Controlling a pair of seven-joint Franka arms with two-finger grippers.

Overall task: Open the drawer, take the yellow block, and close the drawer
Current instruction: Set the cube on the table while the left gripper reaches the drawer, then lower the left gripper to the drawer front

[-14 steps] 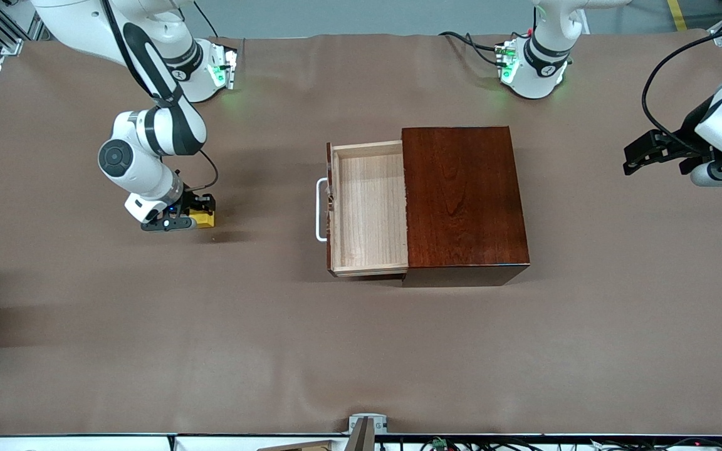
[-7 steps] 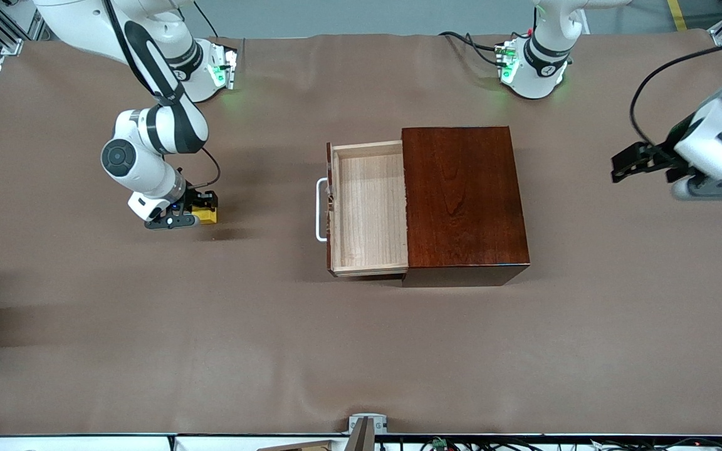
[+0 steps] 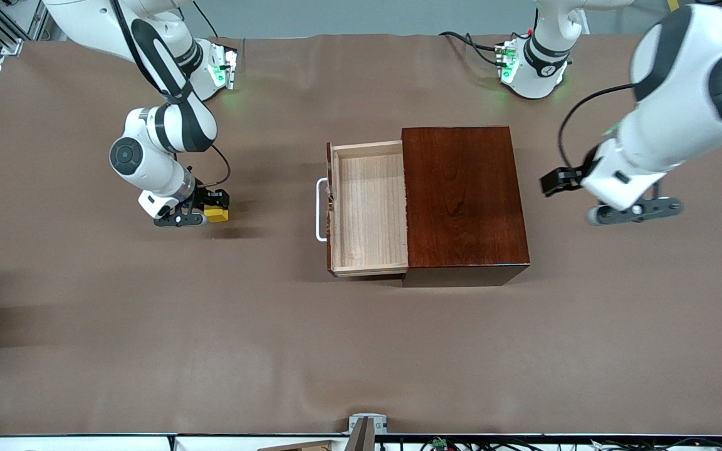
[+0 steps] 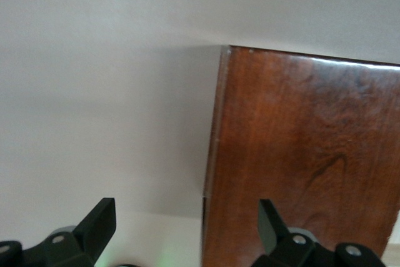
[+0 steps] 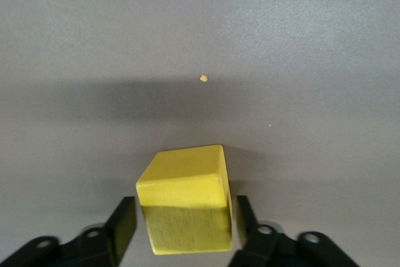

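Block (image 5: 187, 201) sits on tabletop (image 3: 148, 313) between right gripper (image 5: 184, 229) fingers, slightly parted, letting go we think; left gripper (image 4: 187, 236) wide open, empty, beside box (image 3: 464, 200); drawer (image 3: 367, 210) open.

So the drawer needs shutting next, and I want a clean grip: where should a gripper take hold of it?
Probably the white bar handle on the drawer: it stands off the front, toward the right arm's end. Come from above, fingers straddling the bar's middle, then push toward the wooden box.
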